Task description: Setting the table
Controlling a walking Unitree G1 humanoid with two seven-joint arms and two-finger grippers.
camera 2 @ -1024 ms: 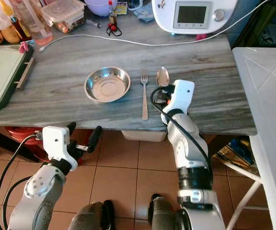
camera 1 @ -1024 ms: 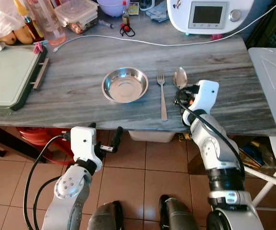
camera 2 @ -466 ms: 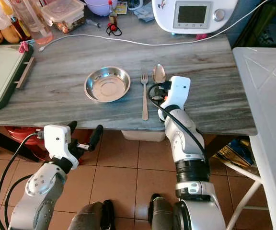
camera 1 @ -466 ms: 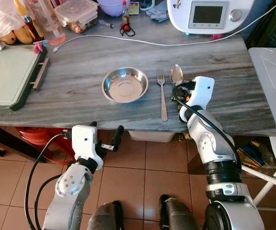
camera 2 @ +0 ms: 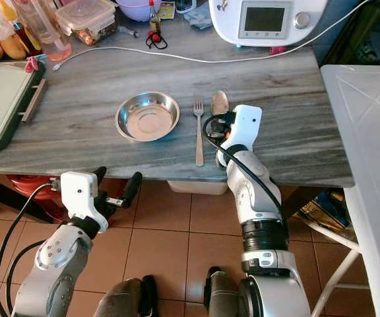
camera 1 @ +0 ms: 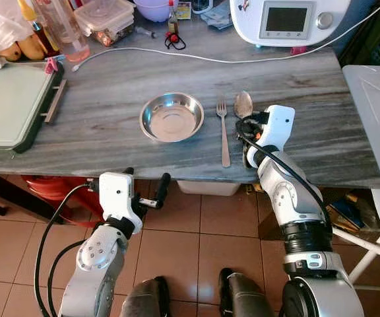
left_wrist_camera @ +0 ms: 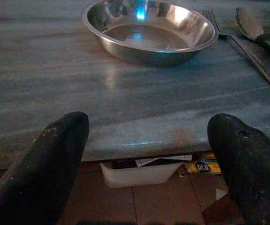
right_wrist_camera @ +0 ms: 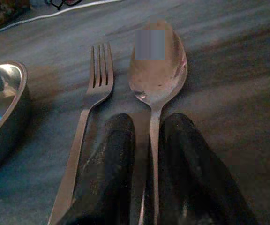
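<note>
Right wrist view: right tool (right_wrist_camera: 150,140) straddles spoon's handle.

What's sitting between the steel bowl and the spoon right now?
A fork lies between the steel bowl and the spoon, per both eye views.

Home kitchen, marble counter (camera 1: 111,112), food containers (camera 1: 104,16), cooking appliance (camera 1: 285,20)

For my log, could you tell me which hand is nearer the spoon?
Right. The right hand is around the spoon handle on the table; the left hand is at the table edge, open.
</note>
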